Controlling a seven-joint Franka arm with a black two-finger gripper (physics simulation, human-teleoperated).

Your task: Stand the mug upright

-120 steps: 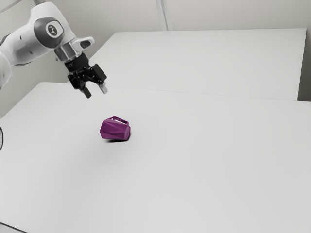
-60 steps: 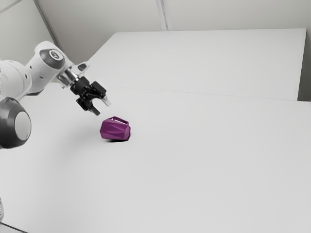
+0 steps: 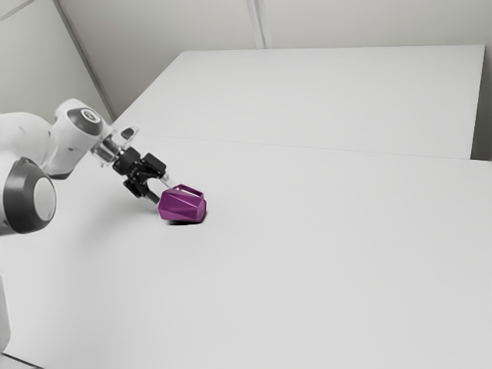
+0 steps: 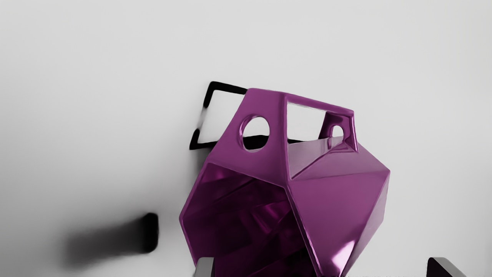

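Note:
At the mouth end of the mug, the gripper [image 3: 163, 192] is low over the table, tilted, with its fingers apart. The purple faceted mug [image 3: 183, 206] lies on its side, handle up, its base toward the exterior view's right. In the wrist view the mug [image 4: 330, 200] shows its dark open mouth and its handle with a round hole. Wide apart stand the tips of the open gripper [image 4: 323, 267]; one overlaps the mug's rim and the other is off beyond its side wall. Whether either finger touches the mug, I cannot tell.
The mug rests on a broad white table [image 3: 307, 261]. A raised white panel [image 3: 323, 100] stands behind it. Dark shadows of the handle and a finger fall on the tabletop beside the mug.
My gripper has come down and toward the exterior view's right, from well above the table to right beside the mug. The mug has stayed in place and the fingers have remained open.

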